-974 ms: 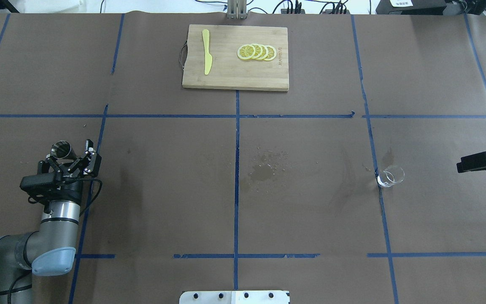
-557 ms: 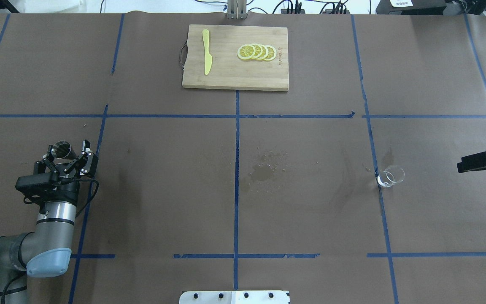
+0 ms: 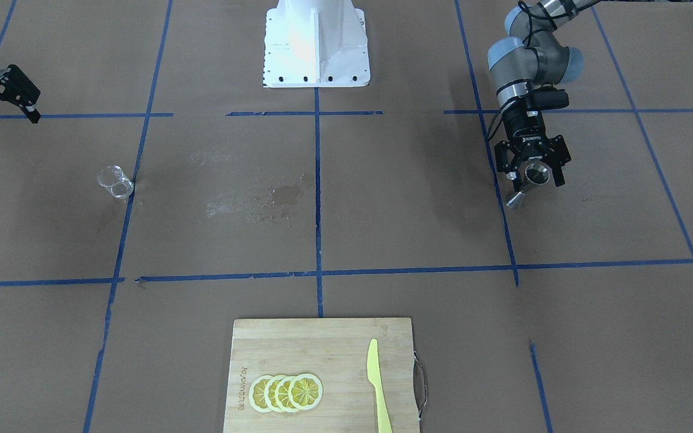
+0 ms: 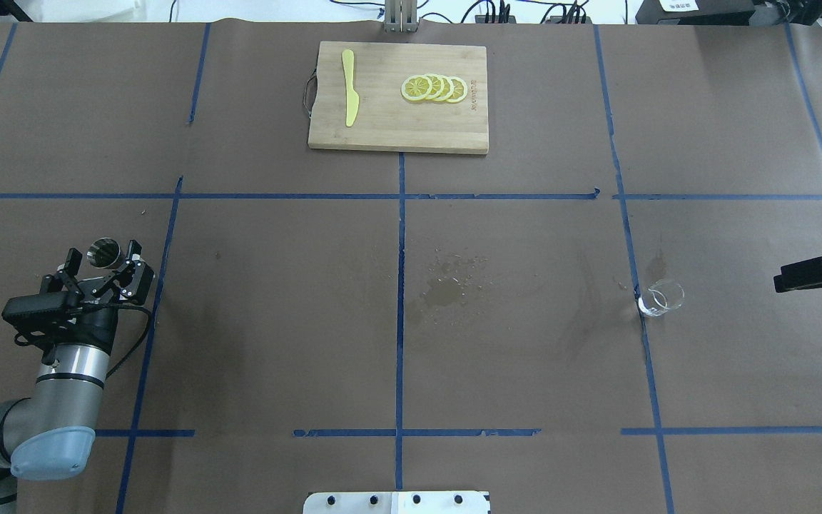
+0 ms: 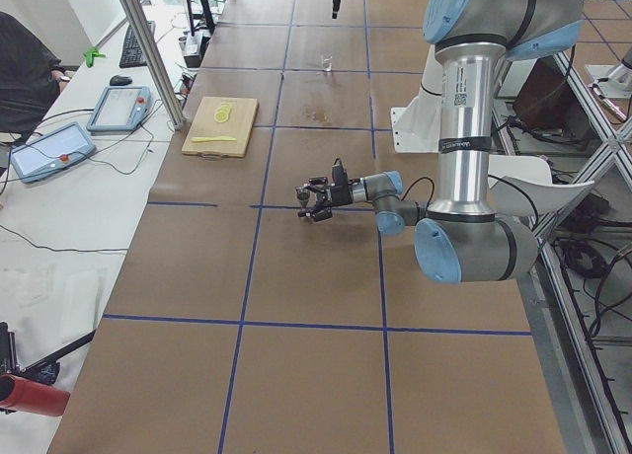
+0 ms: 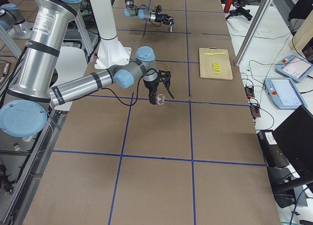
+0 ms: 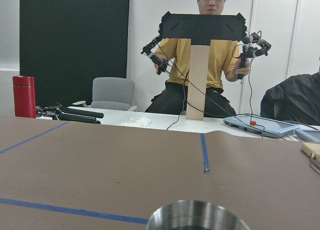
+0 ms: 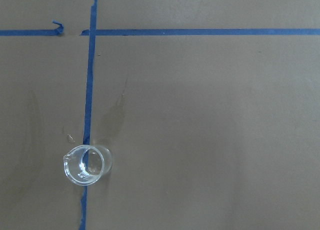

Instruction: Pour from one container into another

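In the left wrist view the steel jigger [image 7: 197, 215] shows only its rim, blurred and cut by the bottom edge. Overhead, its lower cone is hidden behind the left hand [image 4: 100, 254]. The right hand [image 3: 5, 111] runs off the overhead view's right edge, fingers indistinct. Whether the glass beaker [image 8: 86, 164] holds liquid cannot be told

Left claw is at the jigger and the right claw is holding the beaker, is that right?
Not quite. The right claw is open and holds nothing; the beaker stands free, well apart from it, as the front-facing view shows. The left claw is indeed at the jigger.
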